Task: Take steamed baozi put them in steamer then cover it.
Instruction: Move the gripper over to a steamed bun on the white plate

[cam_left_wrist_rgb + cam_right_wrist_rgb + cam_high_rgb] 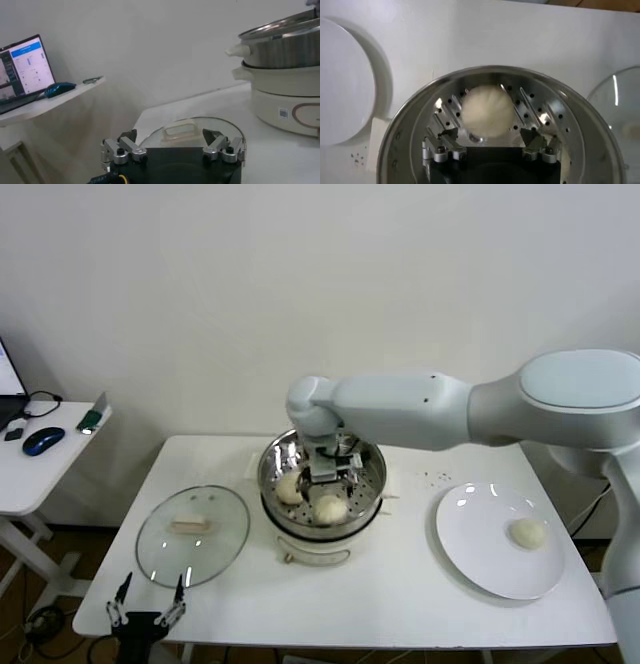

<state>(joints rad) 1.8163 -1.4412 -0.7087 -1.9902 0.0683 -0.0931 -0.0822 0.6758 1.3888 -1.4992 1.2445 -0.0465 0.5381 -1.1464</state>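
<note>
Landmark: the steamer (322, 484), mid-table.
Right gripper (331, 475): down inside the steamer basket, jaws spread, gripping nothing.
Baozi in steamer: two (330, 508) on the perforated floor; one sits just off the fingertips.
Baozi on plate (462, 544): one (528, 533), to the steamer's right.
Glass lid (192, 533): flat on the table, left of the steamer.
Left gripper (146, 603): parked near the lid, jaws apart, empty.
Advice: I'd lift straight up, clear of the bun and the rim, before swinging toward the plate.

The steamer (322, 484) stands mid-table (400, 604) with two buns (330, 508) in it. The lid (193, 534) lies to its left, a plate (480, 559) holding one bun (528, 533) to its right.
</note>
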